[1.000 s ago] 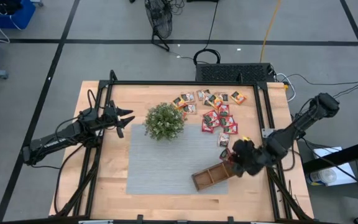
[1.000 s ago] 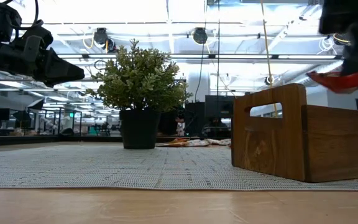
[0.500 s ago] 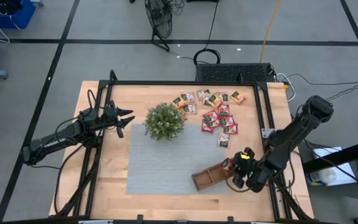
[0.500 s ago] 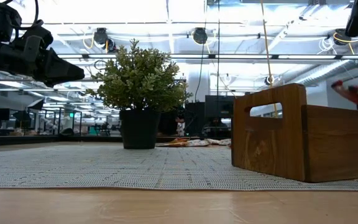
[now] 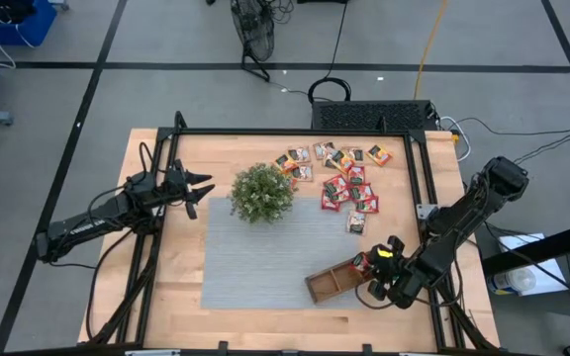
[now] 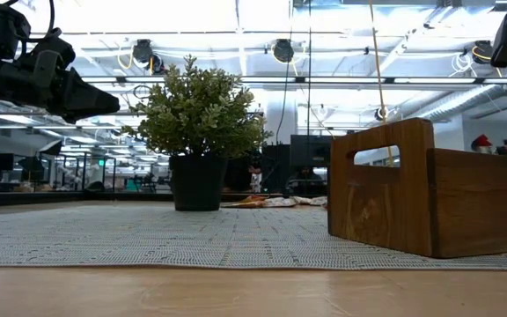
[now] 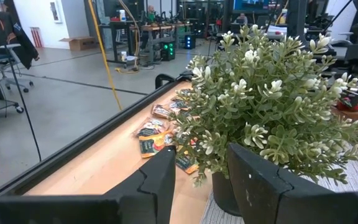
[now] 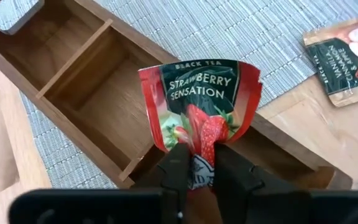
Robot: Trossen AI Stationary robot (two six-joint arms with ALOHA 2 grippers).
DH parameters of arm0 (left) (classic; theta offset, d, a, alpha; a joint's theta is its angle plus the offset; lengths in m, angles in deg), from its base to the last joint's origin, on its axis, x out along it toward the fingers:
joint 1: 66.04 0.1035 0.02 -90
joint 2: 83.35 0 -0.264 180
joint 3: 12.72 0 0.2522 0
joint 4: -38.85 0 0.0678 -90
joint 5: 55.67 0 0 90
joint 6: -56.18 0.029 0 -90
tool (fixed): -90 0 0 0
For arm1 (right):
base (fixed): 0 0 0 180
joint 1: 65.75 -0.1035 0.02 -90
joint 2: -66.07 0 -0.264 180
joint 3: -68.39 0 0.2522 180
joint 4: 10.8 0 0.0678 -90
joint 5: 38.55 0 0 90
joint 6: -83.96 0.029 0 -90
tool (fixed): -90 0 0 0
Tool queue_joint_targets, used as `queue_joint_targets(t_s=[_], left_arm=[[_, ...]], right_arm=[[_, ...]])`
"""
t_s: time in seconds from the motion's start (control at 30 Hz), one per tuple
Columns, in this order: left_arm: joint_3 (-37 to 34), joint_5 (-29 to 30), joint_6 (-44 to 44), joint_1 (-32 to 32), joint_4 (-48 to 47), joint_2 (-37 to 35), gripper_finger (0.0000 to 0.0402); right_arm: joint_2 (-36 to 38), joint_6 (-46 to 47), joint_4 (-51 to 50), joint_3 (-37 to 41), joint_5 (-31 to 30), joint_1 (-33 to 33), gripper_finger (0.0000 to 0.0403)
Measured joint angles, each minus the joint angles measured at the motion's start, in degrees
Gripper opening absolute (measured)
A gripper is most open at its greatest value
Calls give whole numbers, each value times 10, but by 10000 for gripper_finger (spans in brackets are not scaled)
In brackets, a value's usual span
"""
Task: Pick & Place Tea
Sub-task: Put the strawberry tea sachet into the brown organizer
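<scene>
Pinching red strawberry sachet [image 8: 199, 109], right claw [image 8: 195, 167] hovers over tray [image 8: 73, 81] end compartment, lower right; should centre before release. Left claw [image 7: 201, 168] spread, idle upper left.

Both arms matte black, jointed tubular links with loose black cables; left gripper [image 5: 203, 188] and right gripper [image 5: 370, 280] have dark, blocky two-finger jaws.
</scene>
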Motion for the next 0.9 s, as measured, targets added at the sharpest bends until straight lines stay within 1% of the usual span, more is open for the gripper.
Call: queue_joint_targets(t_s=[0.17,0.33,0.47,0.7,0.9], left_arm=[[0,0,0,0,0,0,147],[0,0,0,0,0,0,147],[0,0,0,0,0,0,147],[0,0,0,0,0,0,147],[0,0,0,0,0,0,147]], right_arm=[[0,-11,-5,0,0,1,98],[0,3,-22,0,-1,2,137],[0,7,-26,0,-4,6,157],[4,-20,-25,0,-4,18,157],[33,-58,-3,0,-11,22,149]])
